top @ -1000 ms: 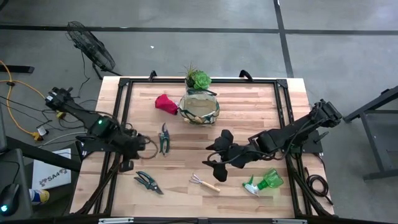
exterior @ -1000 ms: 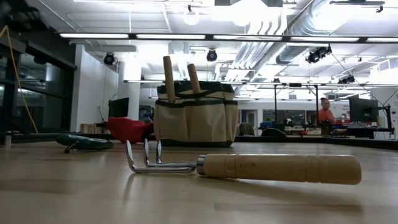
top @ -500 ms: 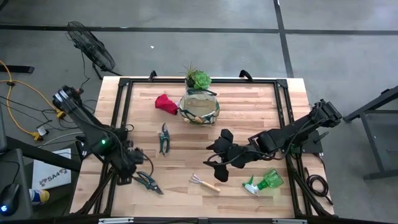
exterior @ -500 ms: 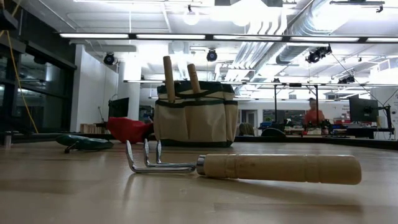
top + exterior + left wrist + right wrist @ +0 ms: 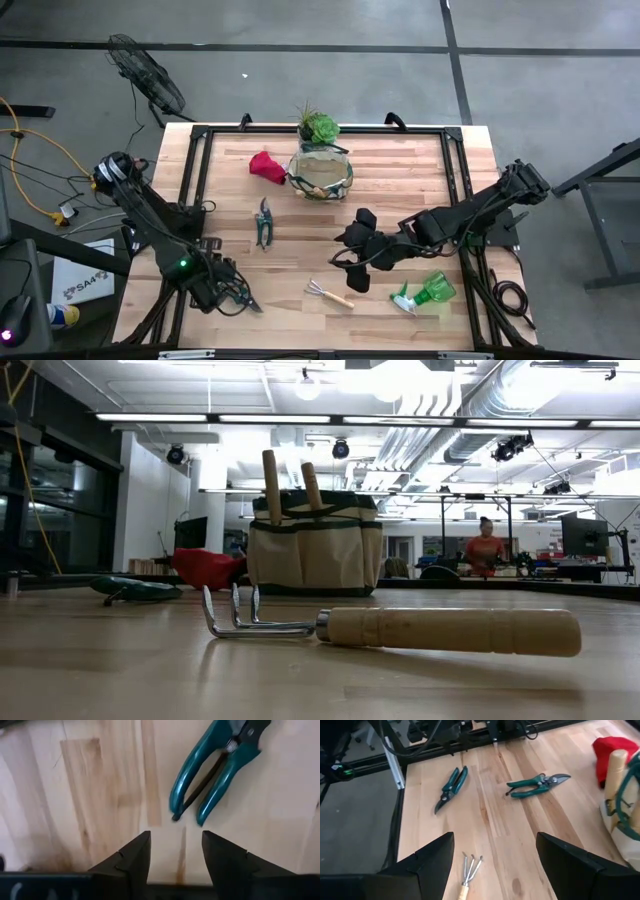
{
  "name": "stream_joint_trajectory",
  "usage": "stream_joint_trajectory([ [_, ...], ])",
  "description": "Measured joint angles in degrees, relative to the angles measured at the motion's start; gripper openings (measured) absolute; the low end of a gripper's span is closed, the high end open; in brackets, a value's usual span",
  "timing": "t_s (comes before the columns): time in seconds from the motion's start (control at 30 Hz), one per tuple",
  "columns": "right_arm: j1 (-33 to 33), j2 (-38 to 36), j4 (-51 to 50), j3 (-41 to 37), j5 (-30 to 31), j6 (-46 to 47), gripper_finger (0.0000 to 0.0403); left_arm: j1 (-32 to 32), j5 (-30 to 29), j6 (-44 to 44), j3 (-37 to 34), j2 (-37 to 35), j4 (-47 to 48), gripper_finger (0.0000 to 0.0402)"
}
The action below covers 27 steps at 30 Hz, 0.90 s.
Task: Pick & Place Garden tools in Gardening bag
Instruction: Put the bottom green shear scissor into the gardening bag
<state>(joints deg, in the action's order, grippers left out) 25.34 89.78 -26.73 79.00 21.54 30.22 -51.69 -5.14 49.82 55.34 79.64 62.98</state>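
counter (image 5: 400, 170): gardening bag (image 5: 320, 176) sits far-centre, glove just left | right gripper (image 5: 345, 250) mid-counter, jaws wide, holding nothing, hand rake (image 5: 329, 293) just near of it | left gripper (image 5: 174, 855) near-left, jaws parted, empty, teal pruning shears (image 5: 215, 767) handle tips just ahead of the gap, not touching

Shears (image 5: 220, 767) blades cut off by left wrist view edge; bag (image 5: 625, 805) partly cropped (right wrist view) — contents unclear
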Motion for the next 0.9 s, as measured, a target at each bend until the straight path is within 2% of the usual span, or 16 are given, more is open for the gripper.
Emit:
stream_joint_trajectory([
  [0.3,0.0,0.0,0.0,0.0,-1.4,0.2,0.0274,-3.1,-1.9,15.9,-12.2,-7.0,-17.6,0.0148],
  [0.47,0.0,0.0,0.0,0.0,-2.6,0.2,0.0274,-5.6,-2.7,24.7,-17.2,-11.4,-19.6,0.0145],
  [0.73,0.0,0.0,-0.1,0.0,-2.6,0.2,0.0274,-9.3,-6.6,28.6,-21.0,-14.2,-20.1,0.0145],
  [0.9,0.0,0.0,-0.1,0.0,-2.7,1.2,0.0274,-9.5,-7.6,29.0,-25.3,-14.2,-27.9,0.0145],
])
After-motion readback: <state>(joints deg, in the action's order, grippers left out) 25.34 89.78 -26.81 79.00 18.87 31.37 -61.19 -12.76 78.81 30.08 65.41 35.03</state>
